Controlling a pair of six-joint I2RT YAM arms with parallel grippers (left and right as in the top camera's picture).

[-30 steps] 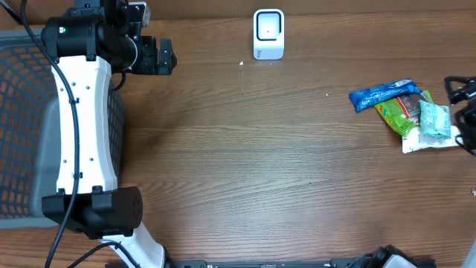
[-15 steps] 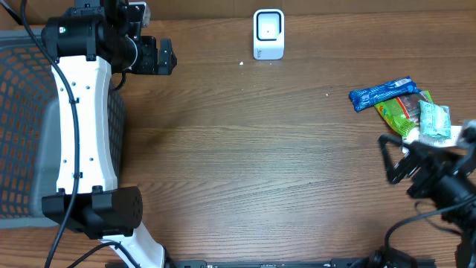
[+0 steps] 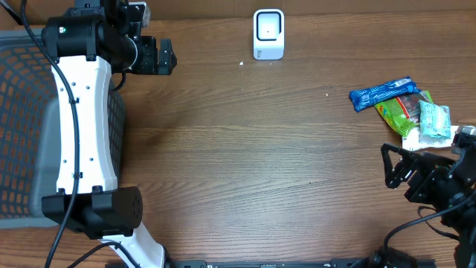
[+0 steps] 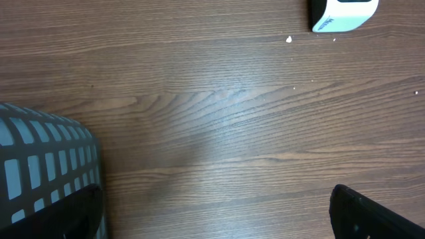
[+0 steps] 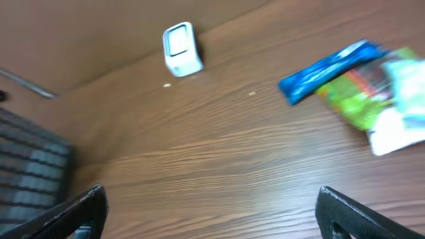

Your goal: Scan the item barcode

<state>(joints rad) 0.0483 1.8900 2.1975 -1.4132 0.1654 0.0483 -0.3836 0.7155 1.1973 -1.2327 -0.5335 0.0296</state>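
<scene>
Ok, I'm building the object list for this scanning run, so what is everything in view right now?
scanner: 1, white, far edge of the table, near the middle
blue packet: 1, blue, right side, farthest item in the pile
green packet: 1, bright green, right side, just in front of the blue packet
pale packet: 1, light teal and white, overlapping the green packet's right side
basket: 1, grey mesh, far left
table: 1, brown wood, under everything
left gripper: 1, black, open, far left, beside the basket
right gripper: 1, black, open, just in front of the packet pile
</scene>
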